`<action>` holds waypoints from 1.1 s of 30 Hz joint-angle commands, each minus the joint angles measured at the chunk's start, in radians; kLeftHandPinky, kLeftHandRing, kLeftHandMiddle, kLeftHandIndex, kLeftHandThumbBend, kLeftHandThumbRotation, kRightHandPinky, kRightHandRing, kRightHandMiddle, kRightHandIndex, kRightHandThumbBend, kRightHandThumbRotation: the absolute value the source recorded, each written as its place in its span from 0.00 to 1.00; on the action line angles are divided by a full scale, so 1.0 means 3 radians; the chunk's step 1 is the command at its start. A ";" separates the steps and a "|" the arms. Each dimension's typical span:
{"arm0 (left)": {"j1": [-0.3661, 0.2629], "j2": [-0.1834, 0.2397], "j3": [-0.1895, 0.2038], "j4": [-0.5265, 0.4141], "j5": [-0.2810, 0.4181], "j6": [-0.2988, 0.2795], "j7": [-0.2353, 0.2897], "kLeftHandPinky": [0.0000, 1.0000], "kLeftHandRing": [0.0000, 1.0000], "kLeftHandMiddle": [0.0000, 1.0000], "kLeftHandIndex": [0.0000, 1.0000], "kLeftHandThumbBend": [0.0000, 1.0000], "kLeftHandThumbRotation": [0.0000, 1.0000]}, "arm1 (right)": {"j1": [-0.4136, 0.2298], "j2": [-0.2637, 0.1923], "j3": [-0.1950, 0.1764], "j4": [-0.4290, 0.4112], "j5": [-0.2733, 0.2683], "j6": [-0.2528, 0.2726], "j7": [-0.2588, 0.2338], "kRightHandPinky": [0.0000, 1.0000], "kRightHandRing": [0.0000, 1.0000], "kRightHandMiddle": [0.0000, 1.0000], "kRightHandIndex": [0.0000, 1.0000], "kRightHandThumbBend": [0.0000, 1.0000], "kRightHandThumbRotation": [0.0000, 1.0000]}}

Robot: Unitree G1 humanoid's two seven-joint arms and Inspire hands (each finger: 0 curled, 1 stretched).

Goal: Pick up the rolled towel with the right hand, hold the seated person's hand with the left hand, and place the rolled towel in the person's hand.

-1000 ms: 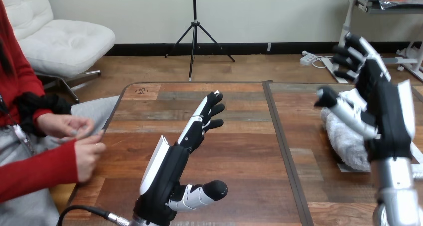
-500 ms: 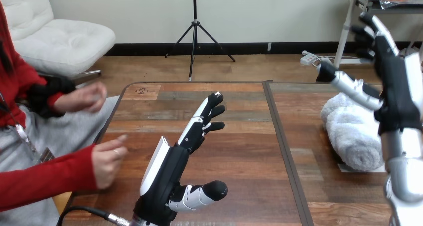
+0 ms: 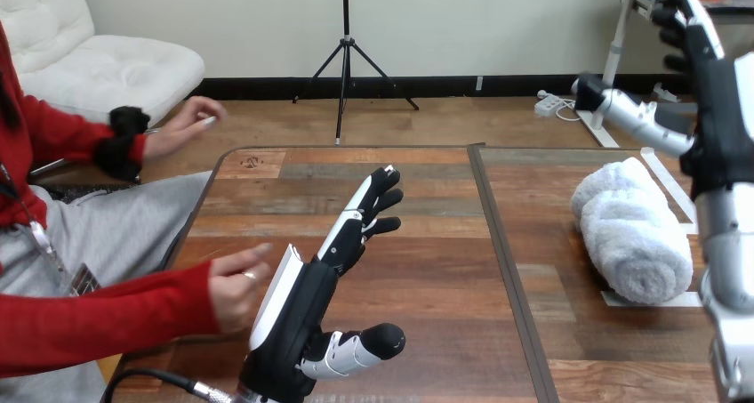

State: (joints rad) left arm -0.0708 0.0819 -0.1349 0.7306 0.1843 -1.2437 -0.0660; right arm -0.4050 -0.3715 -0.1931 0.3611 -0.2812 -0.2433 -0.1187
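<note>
Left hand (image 3: 307, 307): over the near part of the table (image 3: 427, 198), palm to the right, fingers straight and spread, thumb out, holding nothing. The person's hand (image 3: 233, 287) lies just beside its back; contact cannot be determined. Bare table lies ahead of its fingertips to the far edge, and to its right as far as the towel (image 3: 633, 232).

Right hand (image 3: 716, 109): raised, wide, fingers straight, thumb pointing left, empty. The towel lies on the table below it, well apart, near the right edge.
</note>
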 commanded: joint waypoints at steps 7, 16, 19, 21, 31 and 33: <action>-0.0029 0.0023 0.0027 -0.0224 -0.0027 0.0009 0.0009 0.83 0.91 0.95 0.96 1.00 0.90 | -0.0648 -0.0215 0.0145 0.0503 -0.0081 0.0285 -0.0006 0.72 0.83 0.91 0.97 1.00 0.58; -0.0002 0.0040 0.0000 -0.0297 -0.0092 0.0022 -0.0031 0.81 0.90 0.95 0.95 1.00 0.89 | -0.1089 -0.0228 0.0239 0.1012 -0.0082 0.0805 0.0017 0.53 0.69 0.90 0.97 1.00 0.57; 0.0000 0.0051 -0.0012 -0.0311 -0.0122 0.0027 -0.0051 0.81 0.90 0.95 0.95 1.00 0.89 | -0.1238 -0.0240 0.0271 0.1219 -0.0082 0.0911 0.0026 0.43 0.60 0.80 0.98 1.00 0.57; 0.0001 0.0054 -0.0016 -0.0319 -0.0139 0.0033 -0.0063 0.81 0.90 0.95 0.95 1.00 0.89 | -0.1318 -0.0245 0.0290 0.1333 -0.0084 0.0959 0.0021 0.30 0.42 0.58 0.98 1.00 0.58; -0.0015 0.0077 -0.0058 -0.0355 -0.0257 0.0065 -0.0153 0.81 0.90 0.95 0.96 1.00 0.90 | -0.1787 -0.0270 0.0435 0.1977 -0.0107 0.1262 0.0090 0.15 0.24 0.37 1.00 1.00 0.58; -0.0020 0.0081 -0.0057 -0.0358 -0.0264 0.0070 -0.0165 0.81 0.90 0.95 0.96 1.00 0.90 | -0.1851 -0.0283 0.0480 0.2085 -0.0132 0.1275 0.0101 0.21 0.34 0.48 1.00 1.00 0.60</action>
State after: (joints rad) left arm -0.0346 0.0947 -0.1445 0.6969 0.1500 -1.2286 -0.0988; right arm -0.7380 -0.4307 -0.0953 0.8451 -0.2953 0.1062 -0.1095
